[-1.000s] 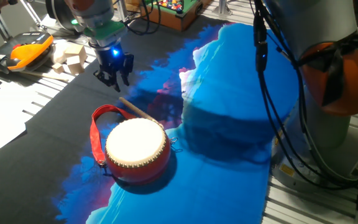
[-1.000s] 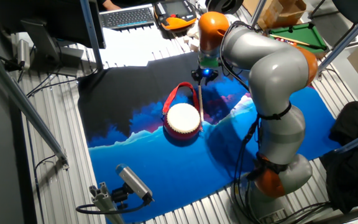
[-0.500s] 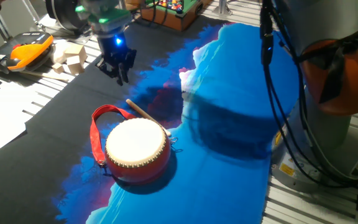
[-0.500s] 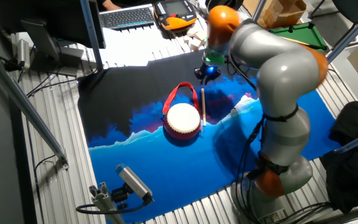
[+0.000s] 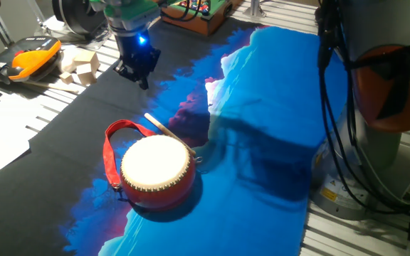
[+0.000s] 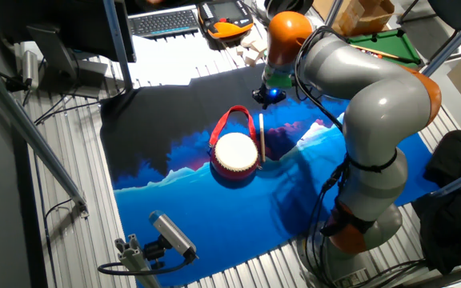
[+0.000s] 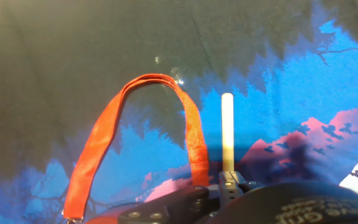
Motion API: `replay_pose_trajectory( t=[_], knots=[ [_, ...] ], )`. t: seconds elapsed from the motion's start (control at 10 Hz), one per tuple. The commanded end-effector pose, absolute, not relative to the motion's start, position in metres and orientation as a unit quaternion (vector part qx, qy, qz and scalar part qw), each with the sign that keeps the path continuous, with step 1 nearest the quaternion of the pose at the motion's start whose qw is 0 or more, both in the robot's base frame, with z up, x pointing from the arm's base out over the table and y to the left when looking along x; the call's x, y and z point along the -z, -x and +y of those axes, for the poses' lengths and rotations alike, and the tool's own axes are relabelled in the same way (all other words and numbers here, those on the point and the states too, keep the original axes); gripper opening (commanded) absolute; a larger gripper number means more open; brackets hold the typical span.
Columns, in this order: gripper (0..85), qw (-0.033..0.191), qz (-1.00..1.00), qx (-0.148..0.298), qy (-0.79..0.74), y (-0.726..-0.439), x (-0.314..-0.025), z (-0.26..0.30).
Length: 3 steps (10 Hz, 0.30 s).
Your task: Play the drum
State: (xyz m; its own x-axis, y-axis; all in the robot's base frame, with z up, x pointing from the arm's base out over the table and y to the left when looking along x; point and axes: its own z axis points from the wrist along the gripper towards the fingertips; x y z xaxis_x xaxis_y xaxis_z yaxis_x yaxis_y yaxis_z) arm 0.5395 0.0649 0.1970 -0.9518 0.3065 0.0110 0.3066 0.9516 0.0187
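Above the table's (image 5: 62, 135) dark far edge hung my claw (image 5: 137, 70), spread unclear; drum (image 5: 156, 171) well apart, thin stick (image 5: 164, 128) beside it, wooden blocks (image 5: 77, 65) nearby.

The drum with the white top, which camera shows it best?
One fixed view shows the drum best: it is close, so the cream head, studs, red body and strap are clear. The other fixed view shows the whole drum too, but small. The hand view catches only its red strap, not the head.
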Motion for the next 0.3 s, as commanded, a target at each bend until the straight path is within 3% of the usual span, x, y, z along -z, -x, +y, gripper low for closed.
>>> replay_pose_trajectory(
  t=[0.0,0.2],
  knots=[
    [0.0,0.005,-0.988,0.011,0.152,-0.5397,-0.1968,0.0656],
    [0.0,-0.002,-0.989,0.013,0.150,-0.5429,-0.1952,0.0663]
  ],
)
